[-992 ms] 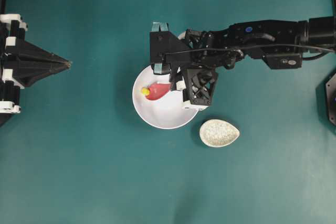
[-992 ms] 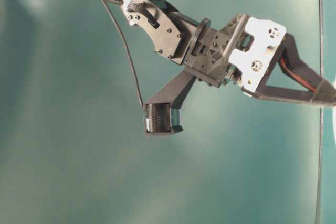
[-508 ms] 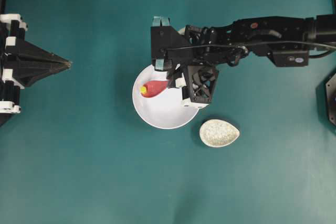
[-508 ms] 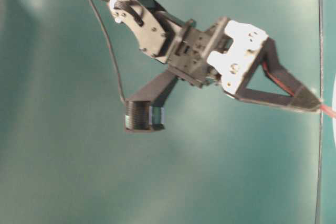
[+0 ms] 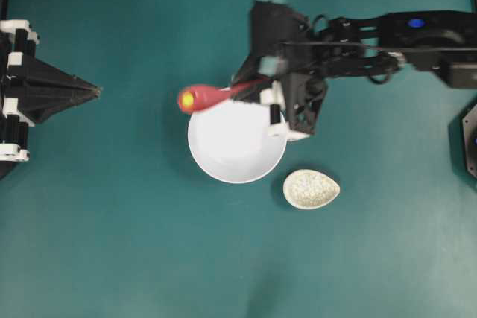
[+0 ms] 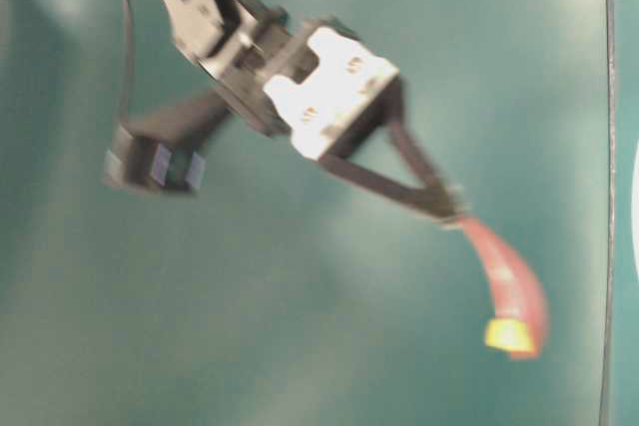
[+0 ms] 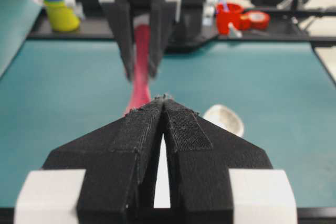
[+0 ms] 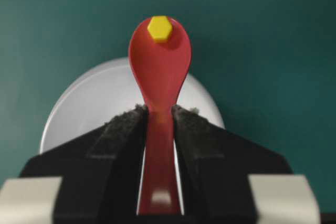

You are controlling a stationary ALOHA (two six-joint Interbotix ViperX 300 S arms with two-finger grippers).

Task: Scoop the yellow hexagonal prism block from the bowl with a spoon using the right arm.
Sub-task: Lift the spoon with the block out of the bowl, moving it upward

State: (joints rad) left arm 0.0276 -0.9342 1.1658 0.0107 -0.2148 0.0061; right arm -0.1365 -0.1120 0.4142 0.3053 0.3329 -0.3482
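1. Progress: the scoop looks done to me; the yellow hexagonal prism block (image 8: pixel 158 28) sits in the far end of the oval scoop of the spoon (image 8: pixel 159 77), out beyond my fingertips; the bowl (image 5: pixel 237 141) lies below and behind the scoop, white and with nothing visible inside it from above; in the overhead view the scoop hangs past the bowl's rim on the side away from my wrist, over bare teal table (image 5: pixel 149 243).

2. What is left, as I judge it: only keeping the spoon level so the small block does not slide off; the task names no place to set it down.

3. My idle left gripper (image 7: pixel 164 103) rests well apart on the far side of the bowl; its two black jaws meet at the tips, pressed together on nothing.

4. My working hand, the right gripper (image 8: pixel 157 109): the padded fingers (image 8: pixel 123 124) are clamped on the spoon's handle from both sides, partly closed, the handle running straight back between them; the small speckled dish (image 5: pixel 311 188) lies beside the bowl, untouched.
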